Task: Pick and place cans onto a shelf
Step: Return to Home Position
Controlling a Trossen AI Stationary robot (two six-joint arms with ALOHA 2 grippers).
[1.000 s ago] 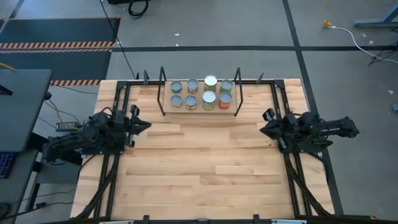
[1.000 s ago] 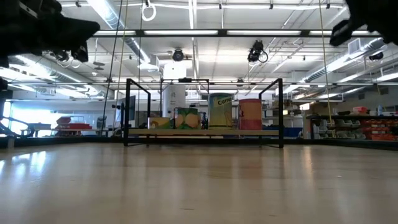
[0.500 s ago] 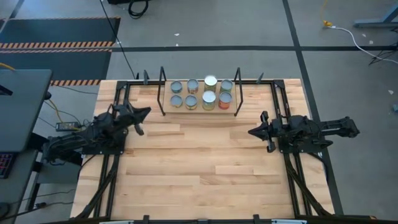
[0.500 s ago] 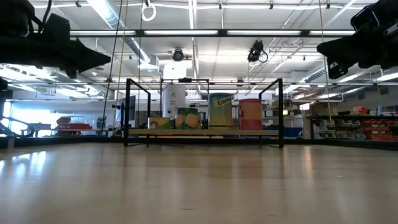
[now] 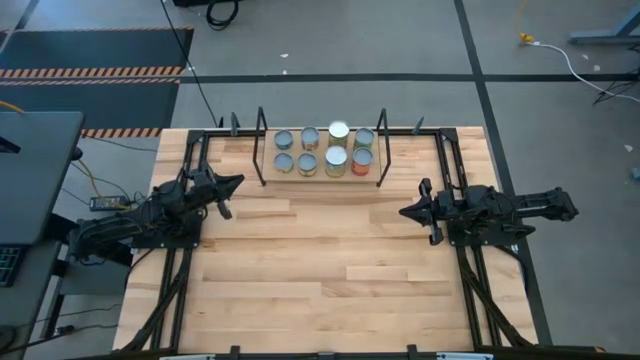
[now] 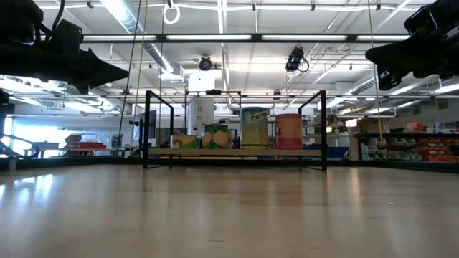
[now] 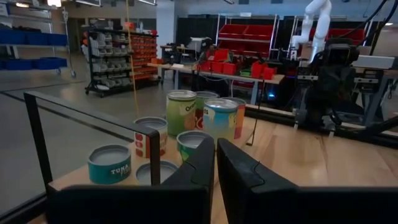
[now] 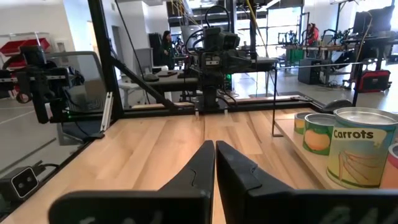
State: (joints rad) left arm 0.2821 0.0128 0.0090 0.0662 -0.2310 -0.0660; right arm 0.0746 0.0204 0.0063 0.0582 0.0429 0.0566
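High view, cans [image 5: 307, 162] on shelf [image 5: 318, 178], far from left claw [image 5: 236, 182], right claw [image 5: 404, 212]

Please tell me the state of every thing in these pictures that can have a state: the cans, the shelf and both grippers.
Eight small cylindrical tins with silver-grey lids: upright, in two rows of four on the rack, none gripped.
Low rack with a light wooden board and black metal end frames: standing at the far edge of the light wooden table, holding all eight tins.
Left gripper: shut, empty, raised above the table.
Right gripper: shut, empty, raised above the table.

Two rows of cans [image 5: 336, 158] on shelf [image 5: 318, 177], shelf at table [image 5: 320, 270]'s far edge
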